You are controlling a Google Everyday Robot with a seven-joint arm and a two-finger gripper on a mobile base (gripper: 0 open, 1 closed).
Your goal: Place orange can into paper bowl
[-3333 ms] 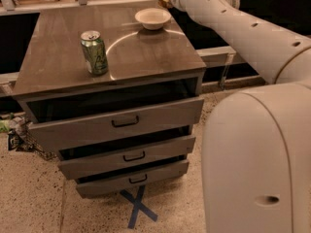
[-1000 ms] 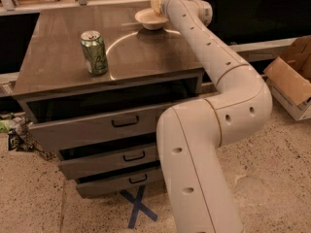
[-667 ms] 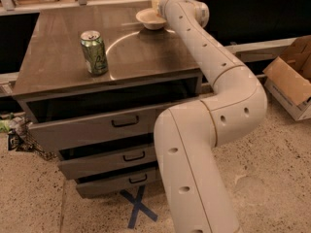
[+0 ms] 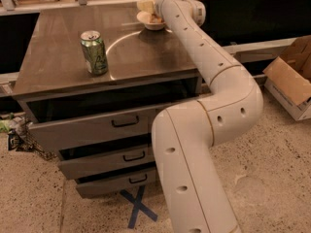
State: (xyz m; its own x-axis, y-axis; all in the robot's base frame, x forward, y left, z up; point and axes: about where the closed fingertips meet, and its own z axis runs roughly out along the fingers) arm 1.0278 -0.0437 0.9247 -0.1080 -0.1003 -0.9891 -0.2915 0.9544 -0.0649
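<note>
— At top centre of the frame, what are you seeing?
— My gripper (image 4: 146, 6) sits just above the paper bowl (image 4: 144, 20), near the far edge of the cabinet top (image 4: 53, 67). It is wide apart and not clamped on anything, though the arm hides most of it.
— And the orange can?
— A small orange-brown patch shows inside the bowl, right against the arm. I take that for the orange can (image 4: 155, 19); the rest is hidden.
— Anything else?
— A green can (image 4: 95, 52) stands upright at upper left, well apart from the bowl. A cardboard box (image 4: 291, 79) lies on the floor at right.
</note>
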